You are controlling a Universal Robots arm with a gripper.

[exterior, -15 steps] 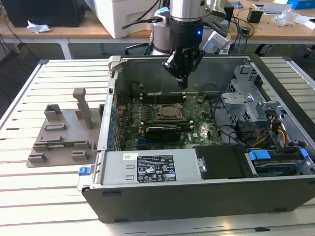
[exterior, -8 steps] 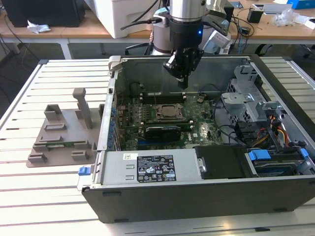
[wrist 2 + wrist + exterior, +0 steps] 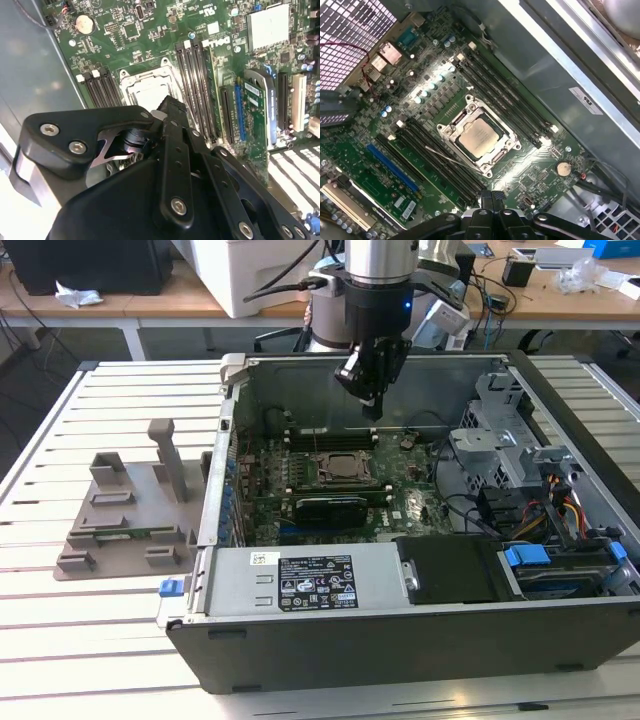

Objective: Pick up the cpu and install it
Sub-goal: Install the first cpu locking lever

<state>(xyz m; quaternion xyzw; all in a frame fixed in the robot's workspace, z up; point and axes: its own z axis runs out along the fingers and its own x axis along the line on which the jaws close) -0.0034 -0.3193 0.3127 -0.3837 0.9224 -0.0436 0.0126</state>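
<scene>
The gripper is seen in the exterior view hanging above the open computer case, its black fingers brought together to a narrow tip that points down toward the motherboard. In the first wrist view the fingertips are pressed flat against each other, with no gap and nothing caught between them. In the second wrist view the gripper is shown the same way, closed and empty, its linkage bars folded inward.

The arm is held nearly upright over the far part of the case, the silver wrist section pointing straight down and the gripper body slightly tilted. The tip is kept clear of the board, above and a little beyond the socket as seen in the exterior view.

The cpu is found lying flat inside the socket frame on the motherboard, silvery top upward, with the metal frame open around it. A thin lever rod is seen lying across the memory slots just beside the socket. In the second wrist view the socket is partly covered by the gripper.

On the slatted table, to the exterior view's left of the case, a grey plastic tray with upright posts is set.
</scene>
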